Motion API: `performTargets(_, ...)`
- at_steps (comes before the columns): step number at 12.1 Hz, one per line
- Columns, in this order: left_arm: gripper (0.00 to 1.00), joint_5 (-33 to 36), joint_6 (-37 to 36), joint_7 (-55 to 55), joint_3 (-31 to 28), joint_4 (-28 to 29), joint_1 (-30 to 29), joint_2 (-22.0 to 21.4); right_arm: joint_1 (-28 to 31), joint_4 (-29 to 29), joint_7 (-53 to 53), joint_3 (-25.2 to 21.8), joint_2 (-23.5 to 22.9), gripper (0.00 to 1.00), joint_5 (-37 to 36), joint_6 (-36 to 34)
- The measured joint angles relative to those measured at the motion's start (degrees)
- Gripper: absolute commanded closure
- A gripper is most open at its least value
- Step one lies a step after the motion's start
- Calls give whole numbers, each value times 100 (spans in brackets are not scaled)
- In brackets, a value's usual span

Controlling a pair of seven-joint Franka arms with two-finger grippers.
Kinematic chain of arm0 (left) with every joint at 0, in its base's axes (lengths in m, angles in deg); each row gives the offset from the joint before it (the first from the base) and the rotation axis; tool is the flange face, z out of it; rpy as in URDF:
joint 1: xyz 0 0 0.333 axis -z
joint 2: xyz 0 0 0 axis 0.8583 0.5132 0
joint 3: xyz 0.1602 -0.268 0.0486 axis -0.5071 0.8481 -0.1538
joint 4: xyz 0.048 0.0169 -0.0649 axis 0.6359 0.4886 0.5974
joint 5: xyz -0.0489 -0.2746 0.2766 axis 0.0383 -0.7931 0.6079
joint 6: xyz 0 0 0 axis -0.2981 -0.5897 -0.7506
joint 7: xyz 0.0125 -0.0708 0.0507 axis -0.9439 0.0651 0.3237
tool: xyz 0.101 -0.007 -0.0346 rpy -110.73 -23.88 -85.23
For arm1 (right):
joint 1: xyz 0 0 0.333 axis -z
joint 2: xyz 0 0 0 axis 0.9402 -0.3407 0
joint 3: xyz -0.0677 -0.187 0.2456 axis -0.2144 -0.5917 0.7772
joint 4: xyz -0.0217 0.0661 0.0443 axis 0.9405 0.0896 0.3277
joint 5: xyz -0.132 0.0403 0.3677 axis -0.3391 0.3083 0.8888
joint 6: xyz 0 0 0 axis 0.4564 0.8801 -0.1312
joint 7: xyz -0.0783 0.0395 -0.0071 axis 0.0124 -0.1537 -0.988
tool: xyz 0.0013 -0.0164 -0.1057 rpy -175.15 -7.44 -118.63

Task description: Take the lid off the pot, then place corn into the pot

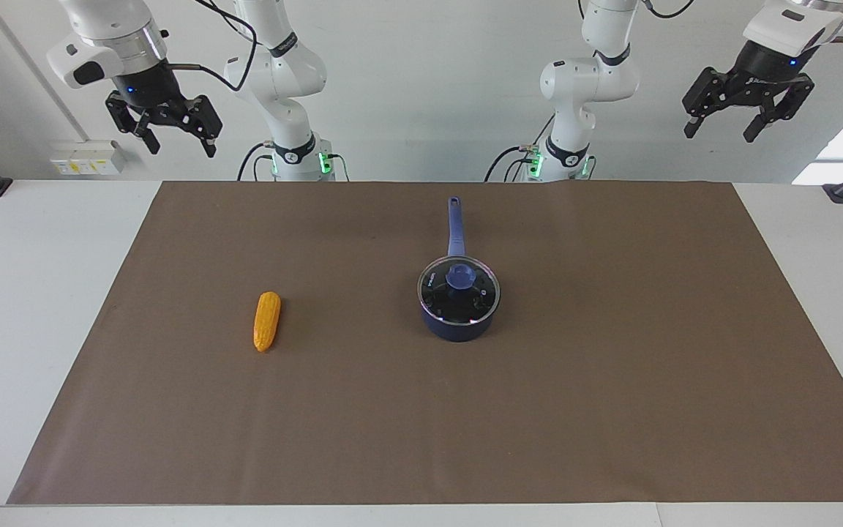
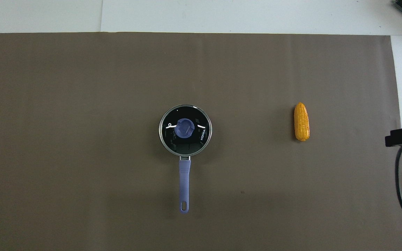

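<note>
Nothing is begun: both arms wait raised, left hand [image 1: 748, 121] and right hand [image 1: 165, 132] spread empty, the lid [image 1: 459, 291] still on the pot [image 1: 458, 322] mid-surface, the corn [image 1: 267, 320] toward the right arm's end, so a hand must first descend on the lid's knob.

- The place looks like a robotics laboratory, not a home kitchen.
- Two white jointed robot arms [image 1: 282, 80] stand on bases with green lights at the edge of a plain white table [image 1: 34, 307].
- A flat brown paper-like mat [image 1: 465, 410] covers the work area.
- Black cables [image 2: 401, 181] run along the table's side.
- The plain white wall [image 1: 429, 88] carries only a small socket box [image 1: 87, 157].
</note>
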Motion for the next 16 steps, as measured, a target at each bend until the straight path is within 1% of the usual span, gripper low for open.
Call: performTargets(16, 0, 3, -10, 68, -98, 21, -15, -12, -5, 2, 0, 4, 2, 0, 58, 0)
